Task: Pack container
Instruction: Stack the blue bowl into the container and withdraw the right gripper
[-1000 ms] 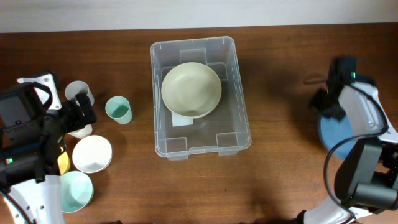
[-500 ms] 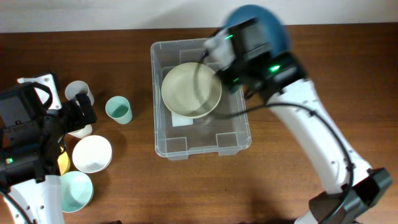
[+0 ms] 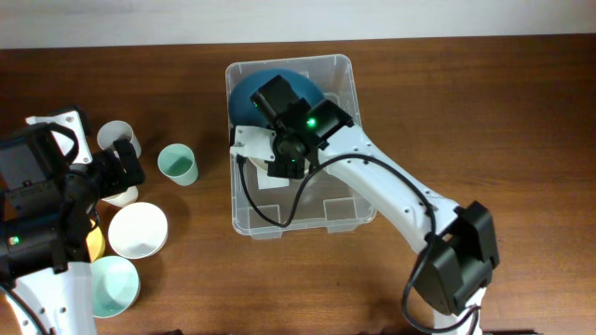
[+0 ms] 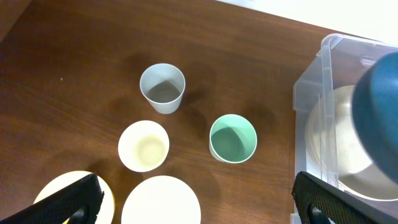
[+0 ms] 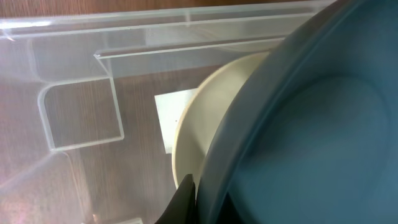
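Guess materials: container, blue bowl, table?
container: clear, glossy plastic; the table grain shows through its walls.
blue bowl: opaque, smooth satin finish; probably plastic or melamine, though ceramic is possible.
table: wood or wood-look laminate, with brown grain visible.

A dark brown wooden table (image 3: 447,102) with streaky grain fills the overhead view. A pale plain wall (image 3: 298,19) runs along its far edge. The light is soft and even.

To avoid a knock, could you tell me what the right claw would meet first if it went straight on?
The right claw, gripping a blue dish, would probably meet the cream bowl in the bin; depth unclear.
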Robot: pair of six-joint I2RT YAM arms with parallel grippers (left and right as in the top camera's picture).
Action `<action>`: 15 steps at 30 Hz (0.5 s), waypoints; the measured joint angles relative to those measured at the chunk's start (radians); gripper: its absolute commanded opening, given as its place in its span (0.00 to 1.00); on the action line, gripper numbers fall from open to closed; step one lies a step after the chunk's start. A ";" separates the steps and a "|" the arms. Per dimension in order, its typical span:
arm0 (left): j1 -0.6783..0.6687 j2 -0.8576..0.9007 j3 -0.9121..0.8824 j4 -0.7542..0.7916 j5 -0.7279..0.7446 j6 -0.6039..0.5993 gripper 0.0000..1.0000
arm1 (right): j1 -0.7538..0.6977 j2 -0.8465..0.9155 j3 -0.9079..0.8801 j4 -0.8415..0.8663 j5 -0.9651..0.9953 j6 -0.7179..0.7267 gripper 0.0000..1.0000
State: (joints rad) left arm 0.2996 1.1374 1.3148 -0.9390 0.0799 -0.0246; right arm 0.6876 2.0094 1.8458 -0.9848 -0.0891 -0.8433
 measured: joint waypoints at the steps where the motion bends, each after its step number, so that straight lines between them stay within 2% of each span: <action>1: 0.000 0.000 0.000 0.000 0.000 0.000 0.99 | -0.002 0.006 0.000 0.002 -0.004 -0.007 0.08; 3: 0.000 0.000 0.000 0.000 0.000 0.000 0.99 | -0.006 0.014 0.000 0.005 -0.011 -0.023 0.14; 7: 0.000 0.000 0.000 0.000 0.000 0.000 1.00 | -0.032 0.015 0.000 0.006 -0.018 -0.026 0.16; 12: 0.000 0.000 0.000 0.000 0.000 0.000 0.99 | -0.074 0.015 0.000 0.004 -0.019 0.003 0.28; 15: 0.000 0.000 0.000 0.000 0.000 0.000 0.99 | -0.093 0.015 0.000 -0.006 -0.022 0.035 0.31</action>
State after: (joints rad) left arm 0.2996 1.1374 1.3148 -0.9390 0.0795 -0.0246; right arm 0.5941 2.0243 1.8458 -0.9905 -0.1112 -0.8085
